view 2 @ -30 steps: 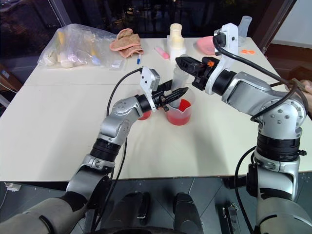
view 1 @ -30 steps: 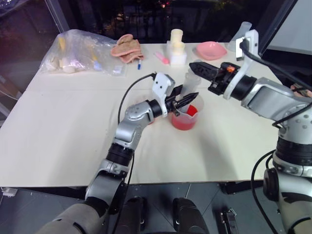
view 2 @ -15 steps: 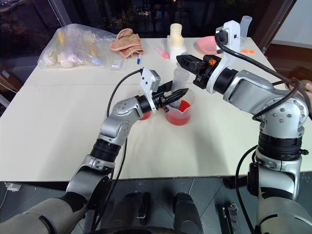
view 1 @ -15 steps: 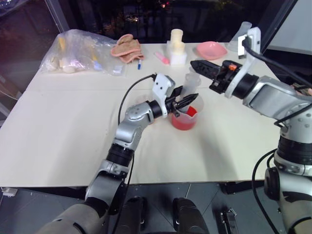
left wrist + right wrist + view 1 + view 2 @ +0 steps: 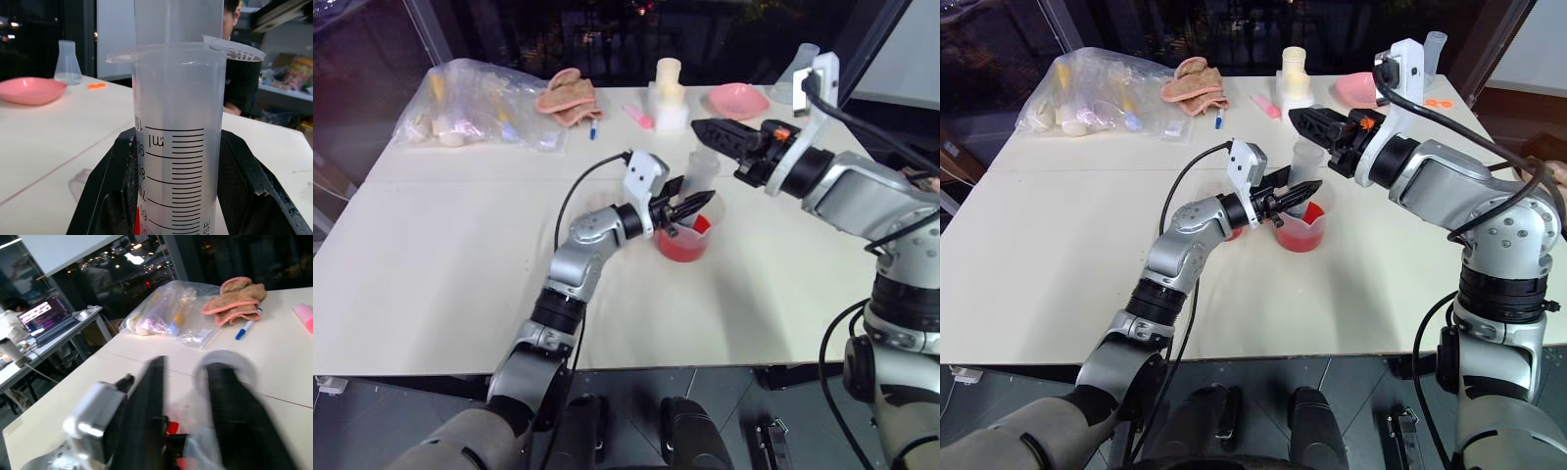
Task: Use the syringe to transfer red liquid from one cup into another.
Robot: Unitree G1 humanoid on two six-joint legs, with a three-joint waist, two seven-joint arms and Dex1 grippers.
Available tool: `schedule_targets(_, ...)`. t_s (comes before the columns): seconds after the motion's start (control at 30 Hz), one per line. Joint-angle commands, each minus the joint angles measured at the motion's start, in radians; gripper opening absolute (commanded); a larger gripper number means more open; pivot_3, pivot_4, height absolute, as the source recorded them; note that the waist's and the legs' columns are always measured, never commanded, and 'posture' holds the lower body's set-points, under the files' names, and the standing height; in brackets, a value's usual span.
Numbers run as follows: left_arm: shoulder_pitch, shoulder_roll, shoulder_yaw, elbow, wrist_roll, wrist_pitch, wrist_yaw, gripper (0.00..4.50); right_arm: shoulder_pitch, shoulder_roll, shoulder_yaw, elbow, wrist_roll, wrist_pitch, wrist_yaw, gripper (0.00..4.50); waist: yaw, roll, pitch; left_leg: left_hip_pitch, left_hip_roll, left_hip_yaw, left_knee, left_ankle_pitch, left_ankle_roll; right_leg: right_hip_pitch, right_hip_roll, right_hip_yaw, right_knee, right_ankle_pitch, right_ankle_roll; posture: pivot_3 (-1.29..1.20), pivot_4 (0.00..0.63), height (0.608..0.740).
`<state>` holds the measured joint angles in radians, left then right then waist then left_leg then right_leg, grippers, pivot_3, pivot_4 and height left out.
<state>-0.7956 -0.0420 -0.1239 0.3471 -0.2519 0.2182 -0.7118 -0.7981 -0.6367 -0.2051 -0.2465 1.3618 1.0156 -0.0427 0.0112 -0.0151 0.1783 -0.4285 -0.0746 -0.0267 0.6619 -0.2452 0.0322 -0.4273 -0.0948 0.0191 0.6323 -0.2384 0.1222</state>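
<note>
Beige table [image 5: 440, 245] holds the big cup [image 5: 683, 238] of red liquid [image 5: 680, 248]. Left gripper [image 5: 693, 204] squeezes the syringe [image 5: 699, 172], standing in that cup. Right gripper [image 5: 710, 130] hangs near its top, fingers apart. A bump could tip the cup and spill red.

Syringe standing in the larger cup
Left claw [image 5: 1304, 190] is clamping the syringe [image 5: 1305, 163] upright over the lipped cup [image 5: 1301, 227] on the surface [image 5: 1058, 245]
</note>
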Motion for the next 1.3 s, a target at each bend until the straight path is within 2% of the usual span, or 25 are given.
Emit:
schedule_targets(0.03, -0.025, -0.014, 0.000, 0.000, -0.014, 0.008, -0.002, 1.61, -0.033, -0.006, -0.066, -0.046, 0.024, -0.037, -0.001, 3.38, 0.000, 0.000, 0.000, 0.000, 0.000, 0.000, 0.000, 0.000, 0.000, 0.000, 0.000, 0.000, 0.000, 0.000, 0.000, 0.00, 0.150, 0.740)
schedule_targets(0.1, -0.040, -0.017, 0.016, 0.007, -0.023, 0.008, 0.006, 1.61, -0.028, -0.013, -0.069, -0.047, 0.033, -0.031, -0.005, 4.33, 0.001, 0.000, 0.000, 0.000, 0.000, 0.000, 0.000, 0.000, 0.000, 0.000, 0.000, 0.000, 0.000, 0.000, 0.000, 0.00, 0.150, 0.740)
schedule_targets(0.43, -0.148, -0.028, 0.094, 0.059, -0.072, -0.004, 0.043, 1.61, 0.018, -0.093, -0.130, -0.072, 0.148, -0.001, -0.025, 4.33, 0.002, 0.000, 0.000, -0.001, 0.000, 0.000, 0.000, -0.001, 0.001, 0.000, 0.000, -0.001, -0.002, 0.000, 0.000, 0.00, 0.150, 0.740)
schedule_targets(0.67, -0.205, -0.045, 0.127, 0.090, -0.083, -0.018, 0.056, 1.61, 0.103, -0.201, -0.207, -0.128, 0.328, -0.018, -0.030, 4.33, 0.004, 0.000, 0.000, -0.002, 0.000, 0.000, 0.000, -0.001, 0.001, 0.000, 0.000, -0.001, -0.002, 0.000, 0.000, 0.00, 0.150, 0.740)
schedule_targets(0.87, -0.254, -0.041, 0.164, 0.037, -0.132, 0.013, 0.069, 1.61, 0.162, -0.254, -0.237, -0.156, 0.388, -0.071, -0.032, 4.33, 0.002, -0.001, 0.000, -0.003, 0.000, 0.000, 0.001, -0.001, 0.002, 0.000, -0.001, -0.001, -0.003, 0.000, 0.000, 0.00, 0.150, 0.740)
schedule_targets(1.1, -0.290, 0.041, 0.197, -0.131, -0.160, 0.045, 0.112, 1.61, 0.169, -0.228, -0.174, -0.135, 0.337, -0.118, -0.003, 4.33, -0.001, 0.000, 0.000, -0.003, 0.000, 0.000, 0.001, -0.001, 0.002, 0.000, 0.000, -0.001, -0.003, 0.000, 0.001, 0.00, 0.150, 0.740)
schedule_targets(1.3, -0.168, 0.153, 0.162, -0.308, -0.076, 0.020, 0.158, 1.61, 0.129, -0.195, -0.101, -0.097, 0.300, -0.116, 0.063, 4.33, 0.000, 0.000, 0.000, -0.003, 0.000, 0.000, 0.001, -0.001, 0.002, 0.000, 0.000, -0.001, -0.003, 0.000, 0.000, 0.00, 0.150, 0.740)
